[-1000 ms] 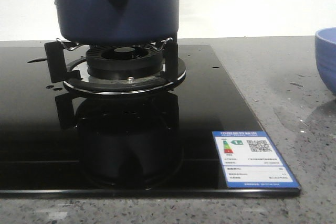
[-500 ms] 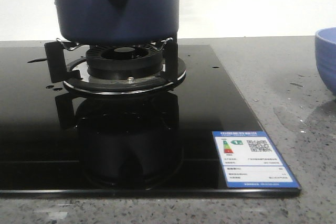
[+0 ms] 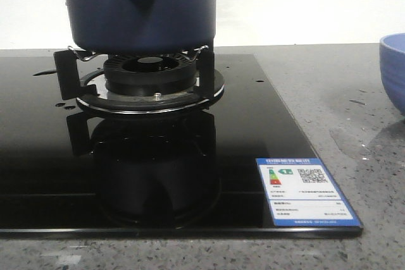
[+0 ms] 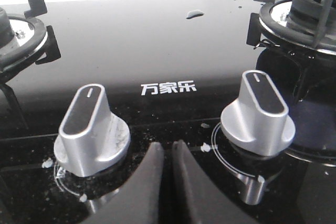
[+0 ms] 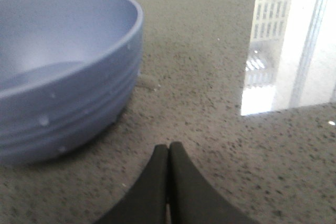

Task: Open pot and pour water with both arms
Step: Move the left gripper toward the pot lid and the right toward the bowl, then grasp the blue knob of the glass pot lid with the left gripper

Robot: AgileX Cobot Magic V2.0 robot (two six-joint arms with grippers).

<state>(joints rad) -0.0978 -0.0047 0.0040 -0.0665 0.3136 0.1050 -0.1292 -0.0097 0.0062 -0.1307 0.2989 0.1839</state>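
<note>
On the burner (image 3: 150,83) of the black stove (image 3: 253,131) stands the pot (image 3: 140,7), its handle stub facing the camera. Left gripper (image 4: 169,156) is pressed shut, empty, low between two silver knobs (image 4: 90,127). Right gripper (image 5: 168,158) is also closed on nothing, over the grey counter (image 5: 210,103) near the bowl (image 5: 63,72).

Kitchen setting: black glass gas hob (image 3: 253,124) with burner (image 3: 150,71), silver control knobs (image 4: 92,129), energy label (image 3: 307,191), set in speckled grey stone desk (image 3: 354,112).
</note>
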